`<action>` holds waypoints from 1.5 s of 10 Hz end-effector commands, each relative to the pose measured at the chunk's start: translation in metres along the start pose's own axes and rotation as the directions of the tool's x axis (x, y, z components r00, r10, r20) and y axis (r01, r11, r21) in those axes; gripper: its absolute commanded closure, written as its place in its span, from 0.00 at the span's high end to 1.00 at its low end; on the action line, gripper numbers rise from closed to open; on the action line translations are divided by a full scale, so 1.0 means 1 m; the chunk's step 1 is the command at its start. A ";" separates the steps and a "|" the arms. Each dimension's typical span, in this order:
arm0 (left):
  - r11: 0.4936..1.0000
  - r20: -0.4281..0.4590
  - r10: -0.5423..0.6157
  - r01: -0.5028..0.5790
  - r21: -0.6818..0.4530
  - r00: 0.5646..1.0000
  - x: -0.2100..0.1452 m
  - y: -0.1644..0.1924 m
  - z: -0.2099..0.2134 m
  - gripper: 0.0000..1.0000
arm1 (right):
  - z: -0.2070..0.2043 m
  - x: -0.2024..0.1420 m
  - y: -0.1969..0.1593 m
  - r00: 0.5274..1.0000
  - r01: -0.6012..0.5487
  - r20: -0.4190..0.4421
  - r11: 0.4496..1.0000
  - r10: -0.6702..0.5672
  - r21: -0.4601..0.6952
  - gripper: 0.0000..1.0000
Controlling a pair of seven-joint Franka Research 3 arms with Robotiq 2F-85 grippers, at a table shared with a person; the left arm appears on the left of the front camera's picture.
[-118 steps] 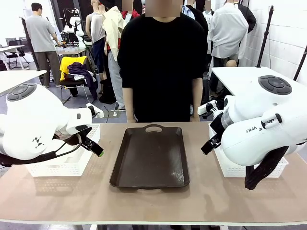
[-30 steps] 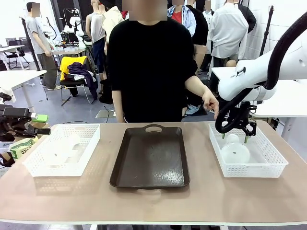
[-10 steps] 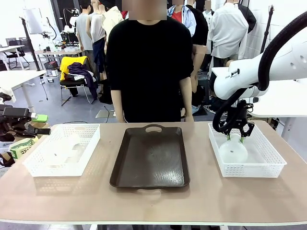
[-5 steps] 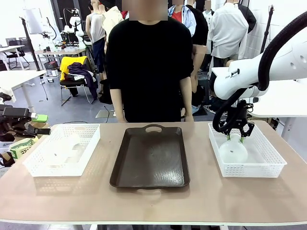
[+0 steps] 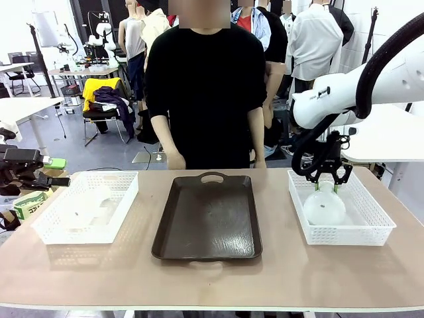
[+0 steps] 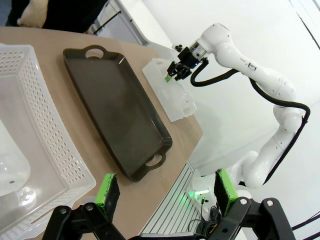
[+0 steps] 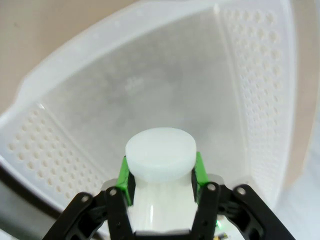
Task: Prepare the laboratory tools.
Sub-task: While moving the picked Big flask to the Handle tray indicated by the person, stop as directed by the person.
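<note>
Right gripper, right of the front view: jaws pinch the narrow neck of a conical flask just under its white stopper. The green pads sit either side of the neck in the right wrist view. The flask lies on its side inside the right-hand white mesh basket; cannot tell whether its base touches the basket floor. The second flask sits in the left-hand basket, lower left of the front view, with nothing gripping it; its attitude is hard to make out. Left gripper, bottom edge of the left wrist view: jaws spread wide, holding nothing. Handling, by judgement: the frosted, thin-walled look suggests something light, plastic or glass, so treat as fragile. The smooth neck is likely slippery, and the flare under the stopper makes a sensible stop for the pads. The wide base may swing if lifted. The neck is the right hold, as the body looks too wide for these jaws. In the way: the basket walls ring the flask and need clearing before any sideways travel, presumably toward the dark brown tray, centre frame, which is bare. A person stands at the far side behind the tray, one hand near its far handle; keep clear.
</note>
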State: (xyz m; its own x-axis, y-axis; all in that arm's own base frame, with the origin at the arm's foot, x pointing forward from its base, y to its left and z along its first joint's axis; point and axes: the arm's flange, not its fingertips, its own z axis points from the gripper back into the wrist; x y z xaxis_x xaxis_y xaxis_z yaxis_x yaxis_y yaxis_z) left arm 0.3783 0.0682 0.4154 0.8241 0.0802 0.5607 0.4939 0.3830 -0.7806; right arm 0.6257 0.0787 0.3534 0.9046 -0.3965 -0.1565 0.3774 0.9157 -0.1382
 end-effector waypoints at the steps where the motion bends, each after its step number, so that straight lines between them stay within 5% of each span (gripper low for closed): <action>1: 1.000 0.009 -0.002 0.002 -0.010 1.000 0.000 -0.001 0.002 1.00 | 0.021 -0.002 -0.011 1.000 -0.027 -0.002 1.000 0.027 0.006 0.00; 8: 1.000 0.009 -0.002 0.002 -0.010 1.000 0.000 -0.001 0.002 1.00 | 0.080 -0.086 -0.053 0.983 -0.144 0.128 0.986 0.132 0.088 0.00; 15: 1.000 0.009 -0.002 0.002 -0.010 1.000 0.000 -0.001 0.002 1.00 | 0.092 -0.086 -0.049 0.986 -0.128 0.119 0.990 0.120 0.061 0.00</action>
State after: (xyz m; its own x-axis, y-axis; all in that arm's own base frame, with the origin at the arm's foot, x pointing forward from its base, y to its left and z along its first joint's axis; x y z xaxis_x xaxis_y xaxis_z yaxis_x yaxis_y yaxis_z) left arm 0.3783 0.0681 0.4155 0.8240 0.0800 0.5610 0.4942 0.3829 -0.7805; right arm 0.5441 0.0709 0.4610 0.9623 -0.2675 -0.0500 0.2648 0.9628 -0.0539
